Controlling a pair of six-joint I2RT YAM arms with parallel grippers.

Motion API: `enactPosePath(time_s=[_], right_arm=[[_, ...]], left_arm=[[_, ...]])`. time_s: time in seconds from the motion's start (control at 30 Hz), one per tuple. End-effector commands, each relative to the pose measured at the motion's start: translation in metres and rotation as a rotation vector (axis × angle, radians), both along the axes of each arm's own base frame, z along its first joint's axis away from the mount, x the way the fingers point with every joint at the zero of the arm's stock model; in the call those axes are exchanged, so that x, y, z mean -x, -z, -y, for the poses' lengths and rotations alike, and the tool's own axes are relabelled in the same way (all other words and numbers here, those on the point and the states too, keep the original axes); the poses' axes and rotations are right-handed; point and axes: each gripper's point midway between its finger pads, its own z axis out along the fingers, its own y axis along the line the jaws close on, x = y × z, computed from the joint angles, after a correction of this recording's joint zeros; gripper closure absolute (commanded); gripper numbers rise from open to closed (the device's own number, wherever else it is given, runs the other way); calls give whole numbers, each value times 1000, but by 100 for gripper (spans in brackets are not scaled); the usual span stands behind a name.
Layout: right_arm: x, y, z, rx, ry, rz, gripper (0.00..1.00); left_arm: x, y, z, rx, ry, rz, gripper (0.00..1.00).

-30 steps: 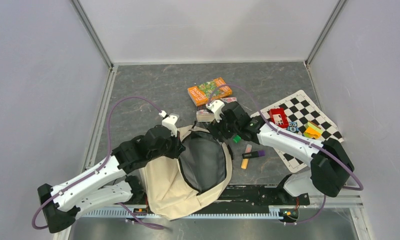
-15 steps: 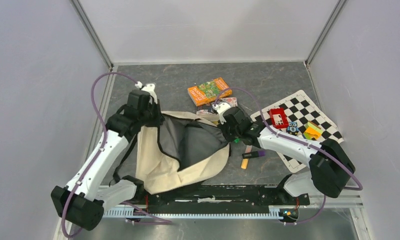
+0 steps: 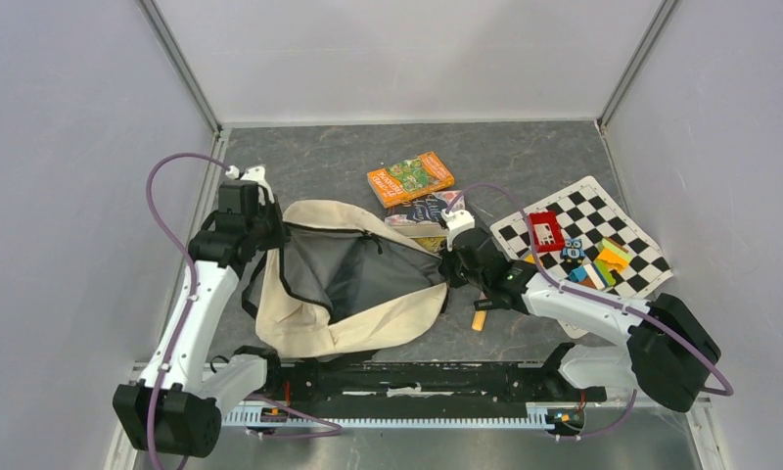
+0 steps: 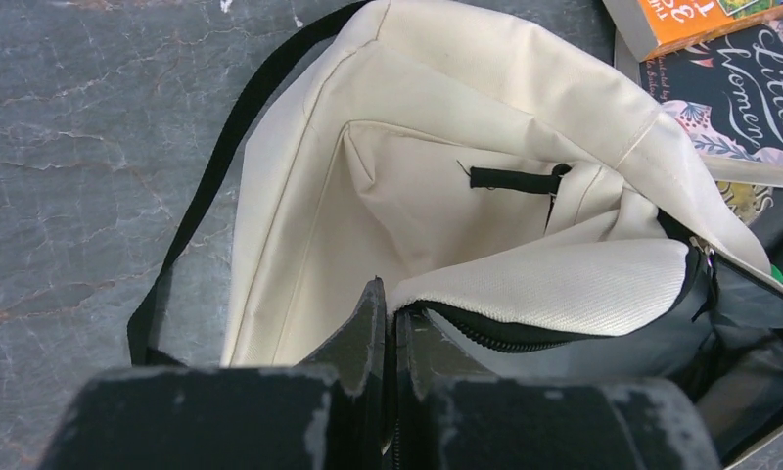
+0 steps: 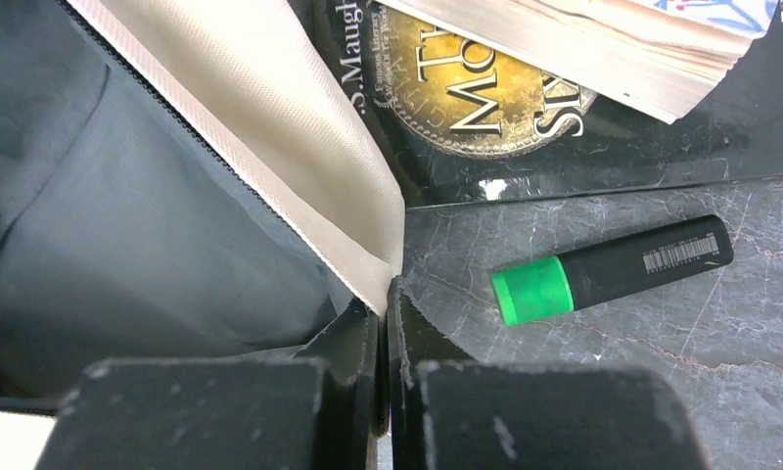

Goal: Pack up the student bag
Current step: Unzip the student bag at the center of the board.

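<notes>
1. Two grippers hold the bag (image 3: 368, 318) by its rim. The left gripper (image 3: 270, 231) is clamped on the zipper edge at one end of the mouth, its fingers (image 4: 363, 328) pressed together with only cloth between them.
2. The right gripper (image 3: 448, 266) is pinched the same way on the cream hem at the other end, with the grey lining on its left side in the right wrist view.
3. A second ago the left gripper sat close to the right one, over a rounded mouth. It has since swung out to the left and farther from the bases.
4. The right gripper has shifted only slightly, toward its own base.
5. The bag is now pulled out long between the two grippers, its mouth wide and the lining exposed.
6. Just right of the right gripper lies a green-tipped highlighter (image 5: 613, 269) on the table (image 5: 662, 352). Beyond the fingertips lies a dark book (image 5: 485, 88) with a gold emblem.
7. Beyond the bag, the Little Women book (image 3: 427, 208) seems more uncovered than before, though the arm hid part of it then.
</notes>
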Motion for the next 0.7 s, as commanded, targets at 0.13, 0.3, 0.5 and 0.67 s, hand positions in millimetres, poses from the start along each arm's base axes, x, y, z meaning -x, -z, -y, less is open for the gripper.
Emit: enactPosePath(time_s=[0.13, 0.3, 0.5, 0.67], right_arm=[[-6, -6, 13, 31, 27, 44, 94], [-12, -40, -1, -2, -49, 103, 41], [-39, -78, 3, -11, -34, 175, 6], [-78, -92, 17, -51, 29, 170, 2]], left_arm=[[-15, -21, 17, 47, 181, 224, 98], [-6, -10, 44, 133, 336, 162, 97], [-8, -5, 47, 159, 329, 157, 94], [-1, 15, 45, 189, 273, 99, 91]])
